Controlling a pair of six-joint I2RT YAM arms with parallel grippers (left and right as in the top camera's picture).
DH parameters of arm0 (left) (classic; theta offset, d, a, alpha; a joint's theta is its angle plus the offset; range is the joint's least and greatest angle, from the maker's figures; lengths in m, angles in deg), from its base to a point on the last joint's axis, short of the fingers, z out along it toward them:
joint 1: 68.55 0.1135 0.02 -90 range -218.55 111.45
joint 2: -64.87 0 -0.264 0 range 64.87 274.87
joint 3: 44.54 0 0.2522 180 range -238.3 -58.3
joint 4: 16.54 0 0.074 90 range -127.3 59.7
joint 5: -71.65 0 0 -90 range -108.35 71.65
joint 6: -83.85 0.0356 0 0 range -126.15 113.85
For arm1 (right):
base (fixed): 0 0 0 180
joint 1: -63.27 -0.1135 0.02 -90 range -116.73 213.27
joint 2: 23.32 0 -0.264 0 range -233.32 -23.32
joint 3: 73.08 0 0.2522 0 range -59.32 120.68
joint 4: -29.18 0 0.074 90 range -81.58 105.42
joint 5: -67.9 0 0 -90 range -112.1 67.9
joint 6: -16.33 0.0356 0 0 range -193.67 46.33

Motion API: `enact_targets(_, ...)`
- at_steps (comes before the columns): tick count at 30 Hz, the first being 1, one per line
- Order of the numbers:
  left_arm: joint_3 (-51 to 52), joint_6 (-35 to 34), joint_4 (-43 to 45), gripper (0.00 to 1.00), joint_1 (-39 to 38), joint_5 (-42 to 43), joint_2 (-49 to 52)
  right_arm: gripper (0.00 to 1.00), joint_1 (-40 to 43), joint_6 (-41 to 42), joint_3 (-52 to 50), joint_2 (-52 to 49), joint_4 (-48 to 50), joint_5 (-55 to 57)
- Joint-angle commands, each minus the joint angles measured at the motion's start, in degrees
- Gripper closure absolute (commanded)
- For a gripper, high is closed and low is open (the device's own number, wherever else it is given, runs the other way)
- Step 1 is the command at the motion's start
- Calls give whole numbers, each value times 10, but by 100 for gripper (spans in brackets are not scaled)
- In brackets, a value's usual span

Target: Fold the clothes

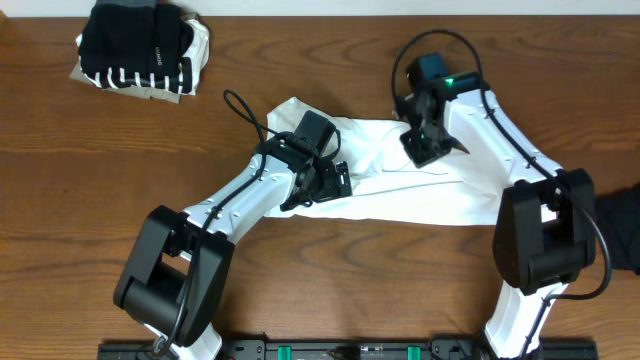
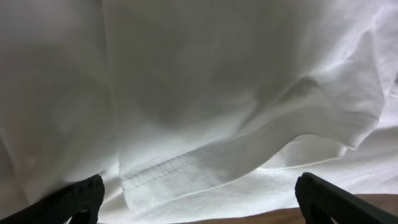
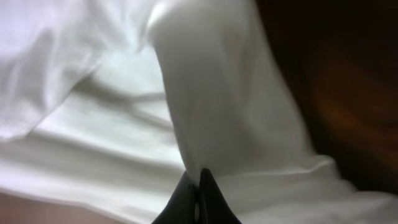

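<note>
Centrally on the brown wooden table (image 1: 300, 60), lying rumpled and spread sideways: white T-shirt (image 1: 430, 200), reaching from under the left arm's wrist across to the right arm. Pinched near its upper edge by the right gripper (image 1: 428, 152), jaws pressed together. In the right wrist view, dark tips meeting, with a ridge of white cloth pulled tight up to them. Beyond that ridge, bare dark wood on the right side.

Low over the shirt's left part, close to its near edge: left gripper (image 1: 330, 183), jaws spread wide, holding nothing. From the left wrist, showing as two black fingers (image 2: 84, 199) at the bottom corners, with a stitched double-row hem between them and a strip of table below. Soft folds and a turned-over flap towards the right of that view.

Up at the far left corner, well apart from both arms: folded pile (image 1: 140, 45) of clothes. Black on top, black-and-white stripes beneath, beige at the bottom, a bit of white at the right side. On the black top piece, a short line of pale lettering, too small to read.

At the table's right edge, beside the right arm's base: dark cloth (image 1: 622, 230), cut off by the frame. On the right wrist housing, a small green light (image 1: 452, 81).
</note>
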Motion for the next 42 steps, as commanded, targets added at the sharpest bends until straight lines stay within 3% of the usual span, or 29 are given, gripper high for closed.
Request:
enact_targets(1, 10, 1, -2, 0, 1, -9, 3, 99, -14, 60, -2, 9, -30, -16)
enact_targets(16, 10, 12, -1, 0, 1, -19, 3, 99, -25, 120, -2, 9, -123, -82)
enact_targets(23, 9, 30, -2, 0, 1, -25, -13, 99, -25, 191, -2, 9, -165, -82)
enact_targets(24, 9, 32, -2, 0, 1, -29, -21, 95, -25, 192, -2, 9, -166, -82)
enact_targets(25, 9, 32, -4, 0, 1, -33, -31, 82, -25, 192, -2, 9, -165, -82)
enact_targets(28, 9, 54, -6, 0, 1, -34, -68, 17, -25, 193, -2, 9, -159, -82)
enact_targets(29, 9, 58, -8, 0, 1, -34, -83, 1, -25, 197, -2, 9, -158, -82)
enact_targets(35, 9, 62, -18, 0, -7, -32, -157, 1, -25, 238, -2, 9, -130, -82)
enact_targets(40, 9, 62, -10, 0, -37, -27, -150, 1, -16, 315, -2, 9, -72, -82)
enact_targets(42, 9, 62, -7, 0, -42, -27, -143, 6, -3, 347, -2, 9, -48, -82)
